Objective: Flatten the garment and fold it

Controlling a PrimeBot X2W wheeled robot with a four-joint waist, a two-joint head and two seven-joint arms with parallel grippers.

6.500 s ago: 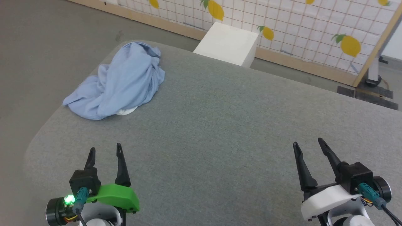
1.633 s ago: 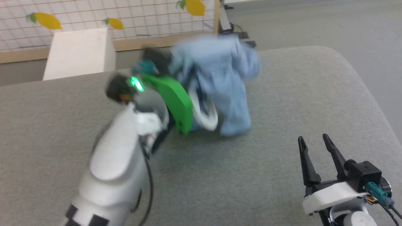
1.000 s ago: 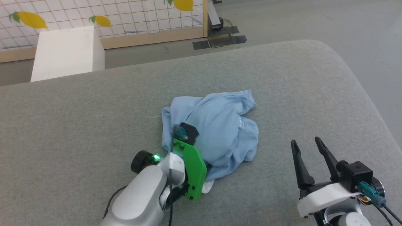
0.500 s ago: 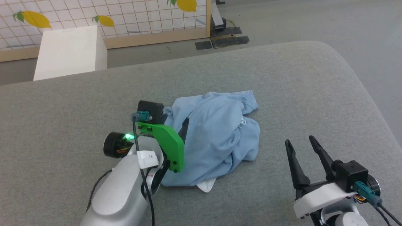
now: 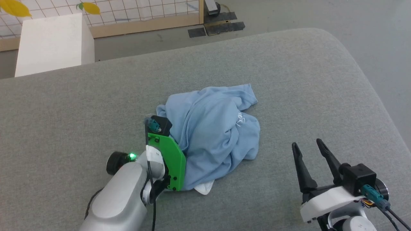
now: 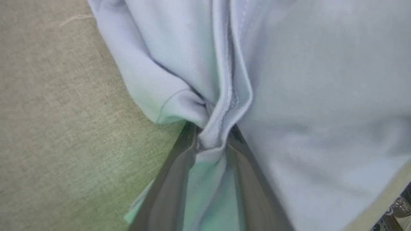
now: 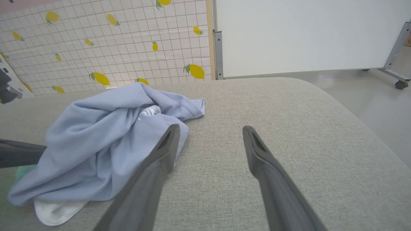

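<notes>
Since half a second before, the left pincer (image 6: 213, 136) had been lowered and pushed into the left flank of the garment (image 5: 212, 134), and its fingers (image 6: 178, 173) had been drawn in, so that a stitched fold of blue cloth was pinched between them. The garment was left in a crumpled heap near the middle of the grey surface (image 5: 289, 73), with a white collar (image 5: 203, 188) poking out at the near edge. The right pincer (image 5: 306, 142) was held wide and empty, well apart to the heap's right. The cloth was judged light, soft and limp: no shape would be kept once it was lifted, and by a single pinch the whole bundle would only be dragged along. A hold was better taken at the firmer, doubled parts — the collar, a shoulder seam or the hem — by both pincers, so that the shirt could be spread flat.
</notes>
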